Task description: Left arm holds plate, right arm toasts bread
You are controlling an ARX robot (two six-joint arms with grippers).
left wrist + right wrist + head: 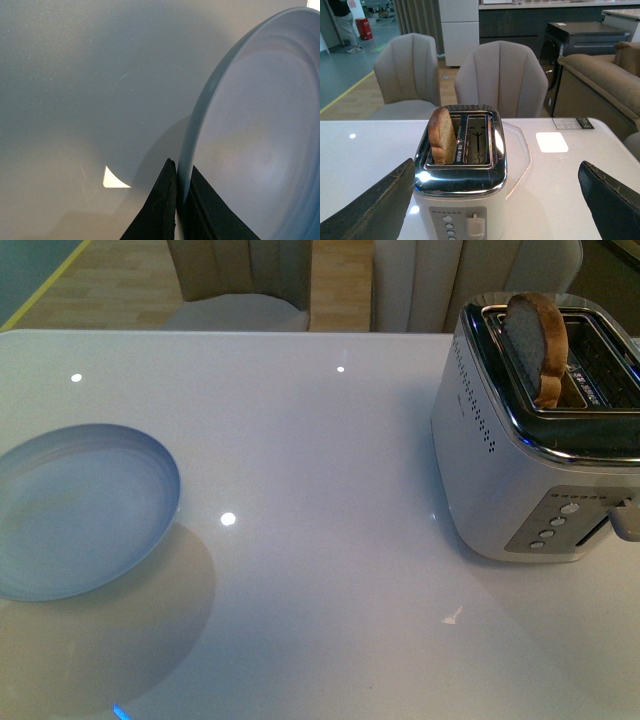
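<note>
Bread (pixel 535 345) upright in toaster (pixel 500 470) slot, top protruding; plate (pixel 80 510) gripped at rim.
Left gripper (pixel 180 172) clamped on plate edge, plate tilted above table (pixel 320 440). Right gripper (pixel 497 165) spread wide, facing toaster.

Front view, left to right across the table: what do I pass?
In order: plate → bare table → toaster, with the bread standing in one slot.
</note>
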